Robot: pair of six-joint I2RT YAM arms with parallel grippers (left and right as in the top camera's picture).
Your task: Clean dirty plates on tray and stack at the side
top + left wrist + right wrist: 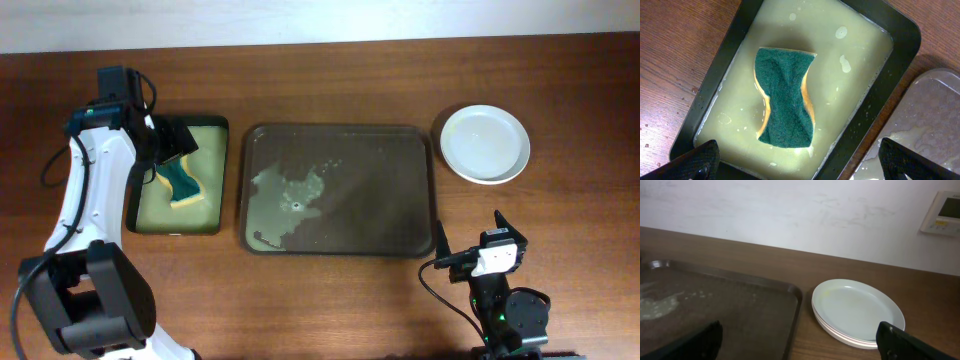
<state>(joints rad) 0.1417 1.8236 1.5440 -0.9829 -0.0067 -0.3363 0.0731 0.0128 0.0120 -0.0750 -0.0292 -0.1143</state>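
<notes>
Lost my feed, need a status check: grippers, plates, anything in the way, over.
Left gripper open, above sponge in small black tray. Right gripper open, empty. Plates stacked beside brown tray, which holds only soapy residue. Nothing in the way.

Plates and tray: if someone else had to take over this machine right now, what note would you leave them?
The left gripper is open and empty, over the sponge lying in the soapy black tray.
The right gripper is open and empty, raised near the brown tray's right front corner.
The plates are stacked to the right of the brown tray; none is on it.
Done, it seems: washing and stacking.
Left: probably only the suds on the brown tray.
</notes>
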